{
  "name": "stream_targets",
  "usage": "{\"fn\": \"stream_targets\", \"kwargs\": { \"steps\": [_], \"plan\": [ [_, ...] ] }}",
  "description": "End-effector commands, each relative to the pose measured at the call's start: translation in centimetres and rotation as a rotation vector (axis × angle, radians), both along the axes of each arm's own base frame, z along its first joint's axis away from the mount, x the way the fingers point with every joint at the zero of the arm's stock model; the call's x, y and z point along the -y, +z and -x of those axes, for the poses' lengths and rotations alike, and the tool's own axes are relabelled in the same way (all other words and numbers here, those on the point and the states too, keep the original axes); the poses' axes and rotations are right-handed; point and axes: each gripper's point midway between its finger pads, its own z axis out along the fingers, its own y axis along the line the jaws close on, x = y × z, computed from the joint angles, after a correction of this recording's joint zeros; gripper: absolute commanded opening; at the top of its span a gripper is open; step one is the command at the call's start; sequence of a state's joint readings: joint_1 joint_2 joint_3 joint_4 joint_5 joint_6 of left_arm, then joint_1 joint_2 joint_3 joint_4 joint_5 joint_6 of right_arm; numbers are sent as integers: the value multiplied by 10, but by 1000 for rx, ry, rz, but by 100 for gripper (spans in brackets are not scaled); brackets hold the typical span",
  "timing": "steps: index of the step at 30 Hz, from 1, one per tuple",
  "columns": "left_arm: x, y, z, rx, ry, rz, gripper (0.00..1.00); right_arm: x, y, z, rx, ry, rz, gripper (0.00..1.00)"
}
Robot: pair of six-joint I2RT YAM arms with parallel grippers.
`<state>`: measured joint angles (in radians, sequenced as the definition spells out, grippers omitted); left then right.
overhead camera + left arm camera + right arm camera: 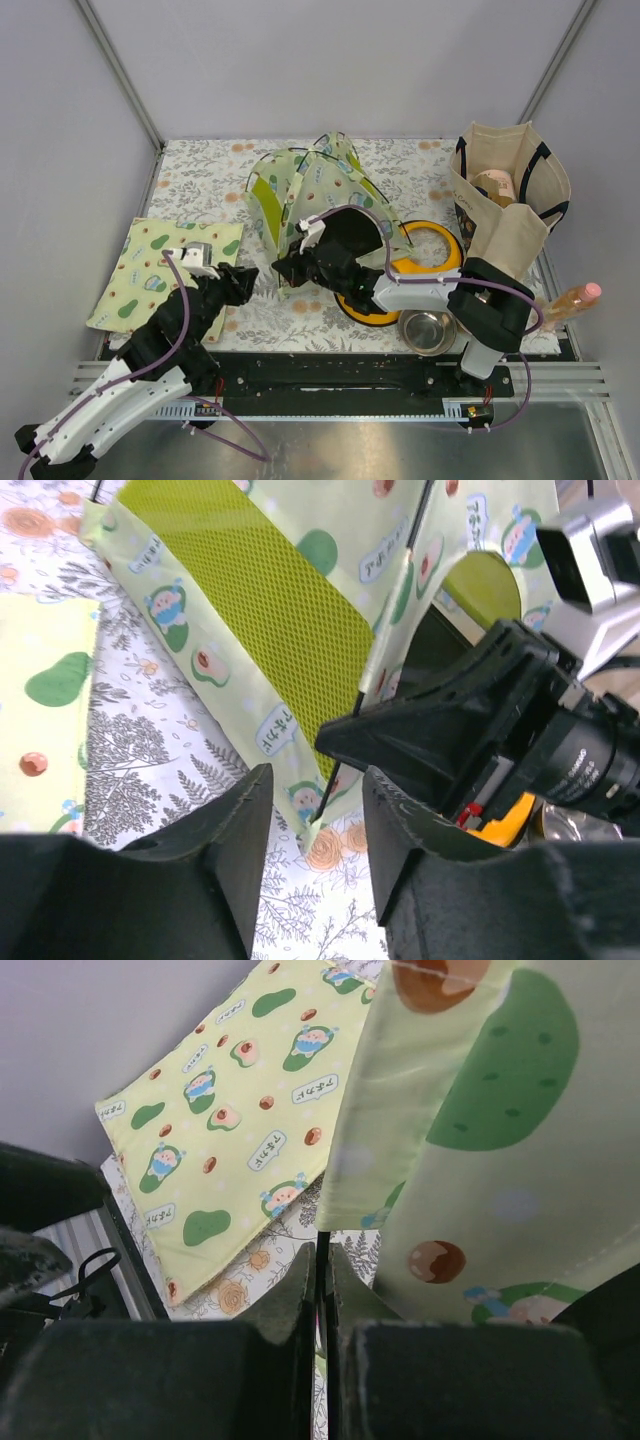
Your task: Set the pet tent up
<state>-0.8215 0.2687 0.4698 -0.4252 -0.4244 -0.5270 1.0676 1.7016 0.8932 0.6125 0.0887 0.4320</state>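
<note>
The pet tent point(300, 190) stands half-raised at the table's middle back, pale avocado-print fabric with a lime mesh panel point(270, 620) and thin black poles. My right gripper point(283, 268) is shut on a black pole point(322, 1245) at the tent's front lower corner. The tent fabric point(480, 1110) hangs just above those jaws. My left gripper point(243, 283) is open and empty, just left of the right gripper. The pole's lower end and the fabric corner point(318, 815) lie between and beyond its fingers point(240, 820).
A flat avocado-print mat point(165, 268) lies at the left. An orange feeder point(425, 255) and a steel bowl point(427, 331) sit right of the tent. A canvas tote bag point(510, 195) stands at the back right. A bottle point(570, 300) lies at the right edge.
</note>
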Motion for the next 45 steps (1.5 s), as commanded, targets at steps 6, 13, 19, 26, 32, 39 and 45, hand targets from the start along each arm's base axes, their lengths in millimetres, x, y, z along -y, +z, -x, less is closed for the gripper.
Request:
{"fn": "stream_targets", "kwargs": {
  "steps": [6, 13, 19, 26, 32, 39, 45],
  "plan": [
    [-25, 26, -8, 51, 148, 56, 59, -2, 30, 6, 15, -6, -36, 46],
    [-3, 29, -11, 53, 57, 29, 70, 49, 63, 9, -36, -143, -15, 85],
    [44, 46, -7, 122, -177, 37, 72, 109, 68, 14, -51, -282, 73, 88],
    [70, 41, -41, 123, -170, -80, 73, 166, 52, 24, -76, -386, 140, 86],
    [82, 37, -86, 144, -87, -209, 70, 193, 45, 34, -85, -415, 133, 86],
    [80, 34, -133, 77, -62, -211, 6, 207, 49, 34, -64, -437, 135, 86],
    [45, 50, -160, 143, -18, -282, 0, 209, 50, 32, -53, -439, 143, 86]
  ]
}}
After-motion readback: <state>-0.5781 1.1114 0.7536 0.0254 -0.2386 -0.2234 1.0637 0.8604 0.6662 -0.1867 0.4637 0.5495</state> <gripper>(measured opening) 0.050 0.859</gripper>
